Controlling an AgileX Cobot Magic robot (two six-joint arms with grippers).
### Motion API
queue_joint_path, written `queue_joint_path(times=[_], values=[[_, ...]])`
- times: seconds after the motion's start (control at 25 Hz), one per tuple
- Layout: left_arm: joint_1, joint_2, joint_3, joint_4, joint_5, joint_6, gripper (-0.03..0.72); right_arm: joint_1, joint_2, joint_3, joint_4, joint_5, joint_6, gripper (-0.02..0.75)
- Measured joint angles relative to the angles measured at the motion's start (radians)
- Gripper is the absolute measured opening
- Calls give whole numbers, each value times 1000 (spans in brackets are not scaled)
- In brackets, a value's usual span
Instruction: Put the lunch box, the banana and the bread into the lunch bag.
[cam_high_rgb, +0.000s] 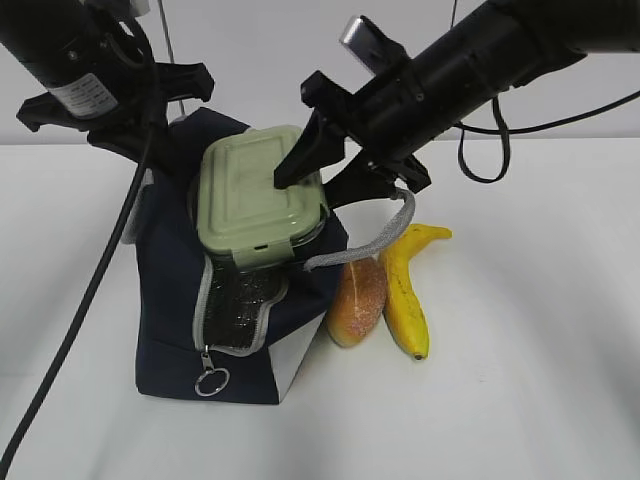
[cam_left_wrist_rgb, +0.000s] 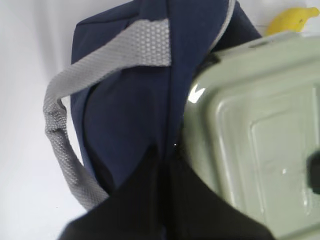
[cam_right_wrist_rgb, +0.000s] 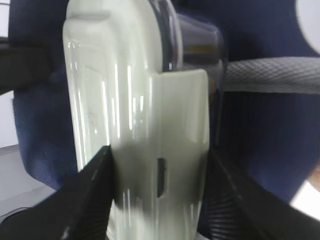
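**Q:** Where is the load?

**A:** The clear glass lunch box with sage-green snap lid (cam_high_rgb: 262, 195) sits tilted in the mouth of the navy fabric lunch bag (cam_high_rgb: 170, 290), clamped across its edge by the right gripper (cam_high_rgb: 335, 160). The left gripper (cam_high_rgb: 115, 105) pinches the bag's left wall.

**Q:** Good practice?

**A:** Probably level the box and lower it squarely past the zipper. The golden bun (cam_high_rgb: 357, 300) and yellow banana (cam_high_rgb: 408, 285) wait beside the bag.

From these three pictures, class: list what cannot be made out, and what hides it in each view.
- Exterior view: the lunch bag interior, covered by the lunch box.
- Left wrist view: most of the banana, behind the lunch box; the left end effector's state, blurred dark at the bottom edge.
- Right wrist view: the lunch box contents, lid edge-on.
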Motion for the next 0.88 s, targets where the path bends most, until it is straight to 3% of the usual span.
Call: queue_joint_path(times=[0.48, 0.88], values=[[0, 0, 0, -6, -5, 0, -3, 46, 115, -8, -15, -61, 38, 389], [0, 1, 0, -8, -7, 0, -3, 54, 199, -18, 93, -134, 20, 389]])
